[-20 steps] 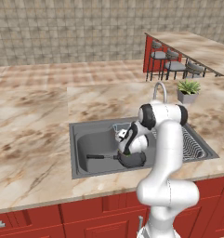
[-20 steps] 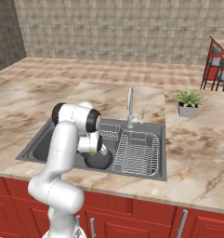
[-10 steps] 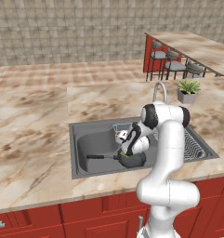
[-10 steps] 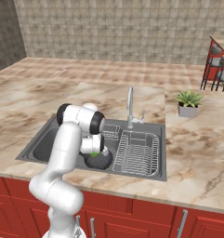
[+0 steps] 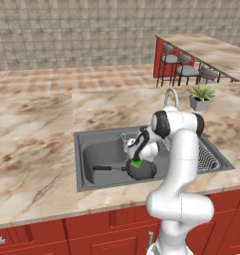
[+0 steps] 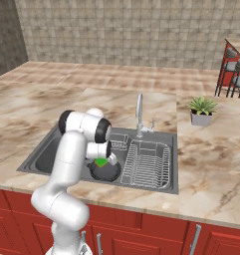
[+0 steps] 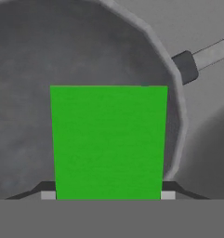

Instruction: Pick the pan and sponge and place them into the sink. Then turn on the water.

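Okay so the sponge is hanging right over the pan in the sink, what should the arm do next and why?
Probably open the gripper and let go. The sponge sits between the fingertips, directly above the pan, which already lies in the sink. Dropping it there would put both things in the basin, leaving only the faucet to turn on.

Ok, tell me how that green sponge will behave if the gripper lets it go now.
The sponge is a small flat-sided block, so it probably won't roll. It hangs over the pan, so it would likely land inside. It looks light, so it might bounce slightly.
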